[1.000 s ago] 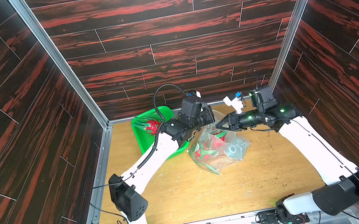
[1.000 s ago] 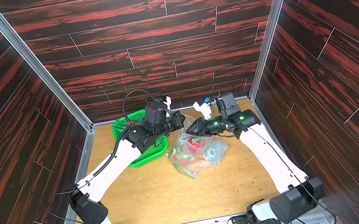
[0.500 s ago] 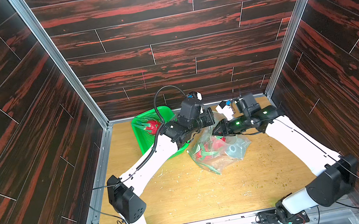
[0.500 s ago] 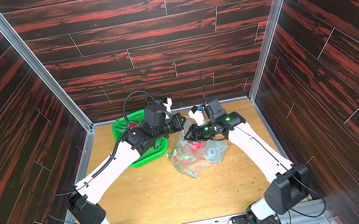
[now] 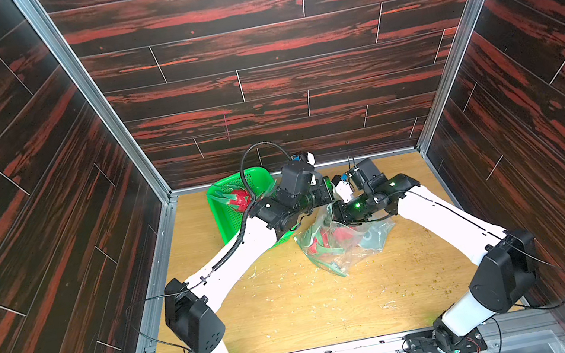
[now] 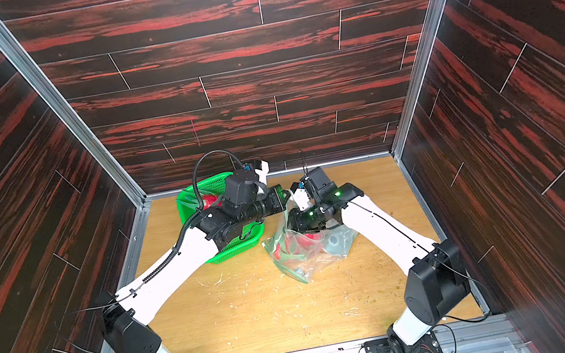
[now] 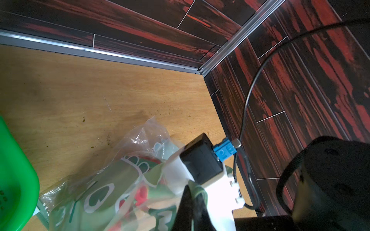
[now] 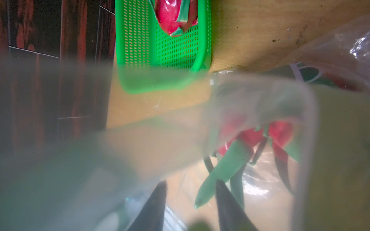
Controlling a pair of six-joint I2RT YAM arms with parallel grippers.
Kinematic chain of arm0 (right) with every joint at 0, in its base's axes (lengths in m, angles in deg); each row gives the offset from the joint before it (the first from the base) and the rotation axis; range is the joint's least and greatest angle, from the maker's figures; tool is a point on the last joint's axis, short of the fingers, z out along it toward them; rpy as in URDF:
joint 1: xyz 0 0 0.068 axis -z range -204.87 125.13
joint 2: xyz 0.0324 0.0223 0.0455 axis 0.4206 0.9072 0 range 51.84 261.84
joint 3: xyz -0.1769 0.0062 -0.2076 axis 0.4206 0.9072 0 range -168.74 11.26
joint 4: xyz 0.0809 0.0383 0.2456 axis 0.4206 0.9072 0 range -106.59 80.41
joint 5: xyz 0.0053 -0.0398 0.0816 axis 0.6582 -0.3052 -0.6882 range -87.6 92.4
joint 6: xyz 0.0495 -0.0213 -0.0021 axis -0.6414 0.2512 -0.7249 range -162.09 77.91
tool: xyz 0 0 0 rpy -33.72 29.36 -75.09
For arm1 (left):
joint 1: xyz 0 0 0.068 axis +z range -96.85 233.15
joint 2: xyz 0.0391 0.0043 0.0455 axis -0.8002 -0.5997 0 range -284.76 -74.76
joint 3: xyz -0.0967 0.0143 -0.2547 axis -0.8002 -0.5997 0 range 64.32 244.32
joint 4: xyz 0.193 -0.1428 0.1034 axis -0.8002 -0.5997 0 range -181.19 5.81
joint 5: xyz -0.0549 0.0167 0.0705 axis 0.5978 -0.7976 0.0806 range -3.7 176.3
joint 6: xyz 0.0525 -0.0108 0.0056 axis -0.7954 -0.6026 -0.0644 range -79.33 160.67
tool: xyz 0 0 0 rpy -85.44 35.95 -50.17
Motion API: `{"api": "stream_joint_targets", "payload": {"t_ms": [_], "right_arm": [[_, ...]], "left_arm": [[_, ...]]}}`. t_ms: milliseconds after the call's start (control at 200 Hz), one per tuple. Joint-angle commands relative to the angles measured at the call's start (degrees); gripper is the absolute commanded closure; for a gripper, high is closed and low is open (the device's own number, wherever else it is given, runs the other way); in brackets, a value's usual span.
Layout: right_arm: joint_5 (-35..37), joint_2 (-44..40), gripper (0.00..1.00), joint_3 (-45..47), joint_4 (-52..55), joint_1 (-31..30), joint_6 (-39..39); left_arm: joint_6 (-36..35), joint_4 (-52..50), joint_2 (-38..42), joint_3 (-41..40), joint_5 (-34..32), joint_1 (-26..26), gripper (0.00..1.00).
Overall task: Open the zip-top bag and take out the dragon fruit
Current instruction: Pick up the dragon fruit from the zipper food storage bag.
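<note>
Just ahead of the spread right end effector (image 8: 191,183) — dragon fruit (image 8: 251,138) inside zip-top bag (image 8: 332,46)

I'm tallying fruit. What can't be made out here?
Fruit count inside the zip-top bag: crumpled printed film and the right arm cover it in both top views; film against the lens blurs the right wrist view.
The green basket, near half: the left arm hides it in both top views; one dragon fruit shows.
The zip seal's state: film bunches where the left hand pinches it, at the left wrist view's edge.
</note>
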Motion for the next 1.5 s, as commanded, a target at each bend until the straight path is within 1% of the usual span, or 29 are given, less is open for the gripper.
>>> {"api": "stream_joint_targets", "payload": {"t_ms": [0,55,145,311,431,546,646,767,1052,1223,1293,1353,1433,1448,1493], "right_arm": [[-0.7,0.1,0.56,0.9,1.3,-0.7,-0.6],[-1.4,0.3,0.56,0.6,2.1,-0.9,-0.8],[-0.6,0.6,0.56,0.2,3.5,-1.2,-1.0],[-2.9,1.0,0.56,-0.2,6.2,-1.7,-1.4],[-1.1,1.3,0.57,-2.1,11.7,-2.5,-1.1],[-0.6,0.9,0.58,-2.3,14.6,-2.5,-1.7],[-0.7,-0.5,0.59,0.7,13.9,-2.6,-4.0],[-2.3,-2.1,0.61,6.5,9.6,-2.7,-7.6],[-1.8,-3.0,0.61,12.9,3.0,-2.8,-12.3],[-1.8,-2.4,0.61,15.9,0.8,-3.0,-13.8],[-0.4,-1.7,0.61,17.6,0.4,-3.1,-14.0],[0.0,-0.7,0.61,17.9,1.0,-3.1,-14.0],[0.2,-0.5,0.61,17.5,1.6,-3.2,-13.9],[2.1,-0.5,0.61,17.4,1.9,-3.3,-13.8],[3.4,-0.7,0.6,17.1,2.9,-3.4,-13.7]], "left_arm": [[-2.2,1.5,3.6,-1.2,-2.2,0.3,1.0],[-3.5,1.3,3.8,-1.9,-2.6,0.3,1.0],[-5.2,1.5,4.0,-3.2,-2.1,0.4,1.0],[-5.4,1.5,4.2,-5.3,-1.4,0.9,1.0],[-6.9,0.6,4.2,-5.5,0.2,1.0,1.0],[-7.3,2.8,4.8,-7.4,2.7,1.0,1.0],[-6.2,5.9,5.3,-9.6,5.0,1.0,1.0],[-5.0,9.1,5.6,-12.0,6.5,1.0,1.0],[-4.0,10.0,4.3,-13.7,9.9,0.9,1.0],[-2.1,13.9,4.4,-17.6,9.9,0.7,1.0],[-2.3,15.5,4.6,-18.9,8.5,0.1,1.0],[-2.6,15.8,4.3,-19.0,7.7,-0.5,1.0],[-2.3,16.7,3.9,-19.1,8.2,-0.7,1.0],[-2.1,17.0,3.9,-19.3,8.2,-0.8,1.0],[-1.8,18.0,3.9,-19.8,8.2,-0.9,1.0]]}}
